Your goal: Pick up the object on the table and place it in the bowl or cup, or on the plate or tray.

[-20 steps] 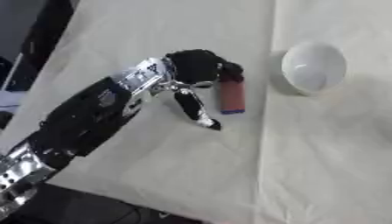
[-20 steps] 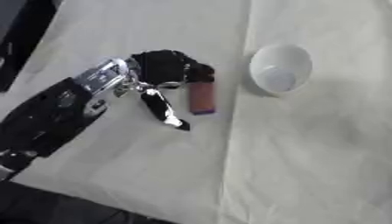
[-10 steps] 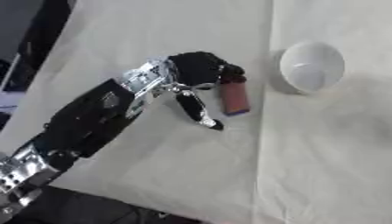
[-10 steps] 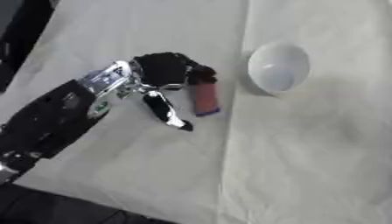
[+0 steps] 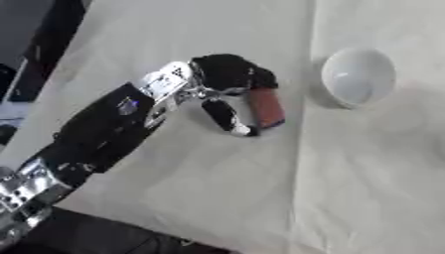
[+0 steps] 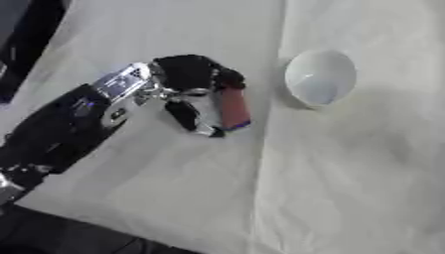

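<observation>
A reddish-brown rectangular block with a purple lower end (image 5: pixel 266 107) is held in my left hand (image 5: pixel 228 74), whose fingers curl over its top while the thumb (image 5: pixel 224 116) stretches down along its left side. The hand sits left of a white bowl (image 5: pixel 358 76) on the cream cloth; a short gap separates block and bowl. Whether the block touches the cloth I cannot tell. My right hand shows in neither view.
A fold line in the cream tablecloth (image 5: pixel 300 163) runs down the table just right of the block. The table's dark left edge (image 5: pixel 35 54) and the floor lie at far left and bottom left.
My left hand with the block has barely moved. The thumb has closed in on the block, which has tilted.
</observation>
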Controlling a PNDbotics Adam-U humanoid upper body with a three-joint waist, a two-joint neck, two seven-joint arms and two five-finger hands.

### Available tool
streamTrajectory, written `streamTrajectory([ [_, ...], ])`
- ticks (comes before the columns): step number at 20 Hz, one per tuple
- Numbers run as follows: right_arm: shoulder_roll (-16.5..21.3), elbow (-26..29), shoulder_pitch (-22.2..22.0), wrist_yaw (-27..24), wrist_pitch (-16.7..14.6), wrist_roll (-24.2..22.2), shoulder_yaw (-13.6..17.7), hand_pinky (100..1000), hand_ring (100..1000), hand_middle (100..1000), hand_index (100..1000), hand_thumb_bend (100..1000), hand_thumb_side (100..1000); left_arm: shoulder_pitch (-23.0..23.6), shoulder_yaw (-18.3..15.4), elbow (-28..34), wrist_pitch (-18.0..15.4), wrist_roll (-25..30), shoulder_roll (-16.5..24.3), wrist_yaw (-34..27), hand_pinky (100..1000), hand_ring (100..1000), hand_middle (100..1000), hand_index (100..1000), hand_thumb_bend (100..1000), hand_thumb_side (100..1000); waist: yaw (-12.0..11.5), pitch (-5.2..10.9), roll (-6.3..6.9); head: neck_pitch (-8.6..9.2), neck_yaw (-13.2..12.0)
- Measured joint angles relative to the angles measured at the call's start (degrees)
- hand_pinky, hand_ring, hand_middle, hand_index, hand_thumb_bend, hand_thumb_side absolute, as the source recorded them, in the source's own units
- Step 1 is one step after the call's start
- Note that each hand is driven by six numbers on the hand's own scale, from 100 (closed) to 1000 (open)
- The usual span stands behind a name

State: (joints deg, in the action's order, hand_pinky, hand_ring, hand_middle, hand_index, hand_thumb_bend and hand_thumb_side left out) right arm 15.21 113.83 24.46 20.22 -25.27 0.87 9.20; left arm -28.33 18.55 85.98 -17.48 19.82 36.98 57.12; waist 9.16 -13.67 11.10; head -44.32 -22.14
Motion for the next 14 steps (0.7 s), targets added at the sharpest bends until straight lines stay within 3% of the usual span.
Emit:
streamTrajectory([
  [6, 0.5, 0.0, -0.5, 0.0, 0.3, -0.1, 0.0, 163, 316, 467, 719, 100, 594, -2.4, 0.0, -2.9, 1.6, 1.6, -1.6, -1.7, 722, 838, 924, 999, 391, 886, -0.5, 0.28, 0.09, 0.00, 0.0],
  [14, 0.5, 0.0, -0.7, 0.0, 0.3, -0.1, 0.3, 163, 316, 465, 714, 100, 594, -3.5, 0.5, -4.1, 0.2, 1.8, -2.5, -1.9, 736, 844, 922, 996, 444, 856, -0.5, 0.28, 0.42, 0.00, 0.2],
])
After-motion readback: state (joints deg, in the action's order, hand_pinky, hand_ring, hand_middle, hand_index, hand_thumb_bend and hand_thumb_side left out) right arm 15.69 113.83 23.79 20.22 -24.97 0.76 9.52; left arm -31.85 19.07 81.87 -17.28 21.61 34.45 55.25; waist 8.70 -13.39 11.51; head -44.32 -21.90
